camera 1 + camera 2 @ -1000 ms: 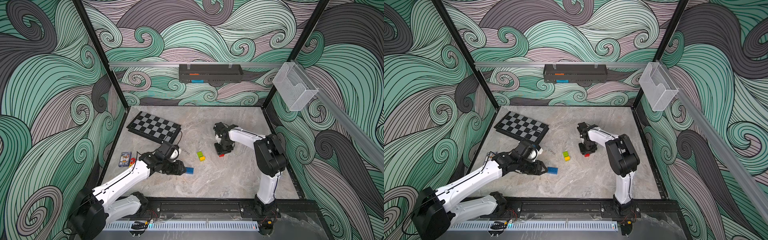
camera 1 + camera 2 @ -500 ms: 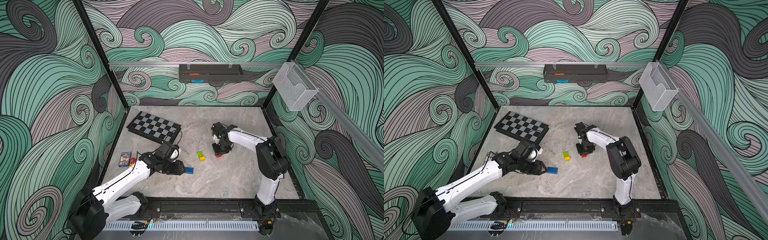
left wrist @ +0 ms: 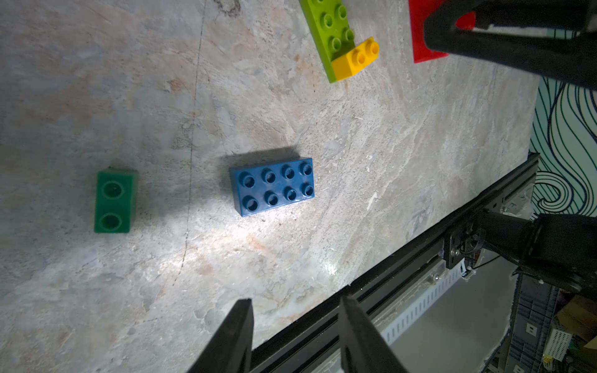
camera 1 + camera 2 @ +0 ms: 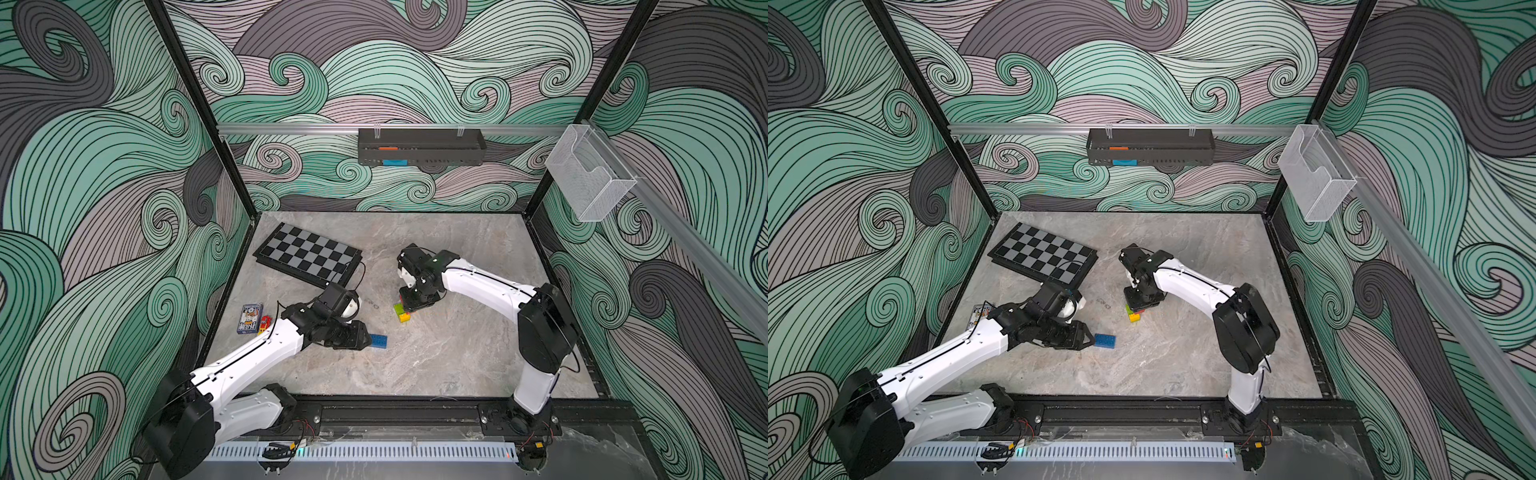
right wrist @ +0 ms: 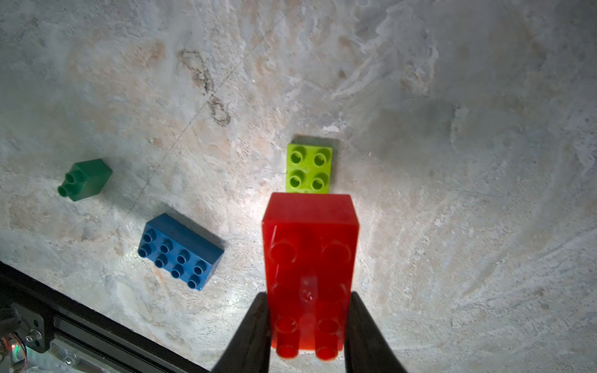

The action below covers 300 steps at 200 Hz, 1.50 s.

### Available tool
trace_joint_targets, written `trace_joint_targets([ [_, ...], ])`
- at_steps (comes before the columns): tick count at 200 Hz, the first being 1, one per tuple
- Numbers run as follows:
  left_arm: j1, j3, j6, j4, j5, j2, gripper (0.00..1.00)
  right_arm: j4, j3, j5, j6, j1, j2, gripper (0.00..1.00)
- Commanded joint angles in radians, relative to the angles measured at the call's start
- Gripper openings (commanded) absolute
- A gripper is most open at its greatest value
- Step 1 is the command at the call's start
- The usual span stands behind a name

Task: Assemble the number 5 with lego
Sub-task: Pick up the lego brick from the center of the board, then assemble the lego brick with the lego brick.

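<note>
Dark green lego brick [image 3: 114,202] loose on tabletop [image 4: 457,353], left pincer [image 3: 295,302] released, empty, near blue brick [image 4: 379,340], lime green brick [image 4: 399,308] joined to yellow brick [image 4: 404,317] mid-tabletop, right pincer [image 5: 307,297] clenched on red brick [image 5: 310,245] over them.

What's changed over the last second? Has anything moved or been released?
The right gripper, jaws still shut on the red brick, carried it sideways toward the left arm, up to the lime green brick with the yellow brick at its end. Nothing was let go. The left gripper, open, the blue brick and the dark green brick stayed put.
</note>
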Motion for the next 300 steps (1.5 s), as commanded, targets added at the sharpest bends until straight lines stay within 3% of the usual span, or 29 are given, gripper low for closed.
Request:
trace_joint_targets([
  [1,-0.004,0.034,0.014,-0.02,-0.018,-0.011,0.47,-0.03,0.039,0.008,0.034,0.016,0.043,0.09],
  [154,-0.003,0.031,0.02,-0.031,-0.028,-0.02,0.47,-0.057,0.11,0.092,0.034,0.035,0.155,0.08],
  [300,-0.004,0.025,0.014,-0.027,-0.034,-0.023,0.47,-0.045,0.084,0.038,0.052,0.04,0.152,0.08],
])
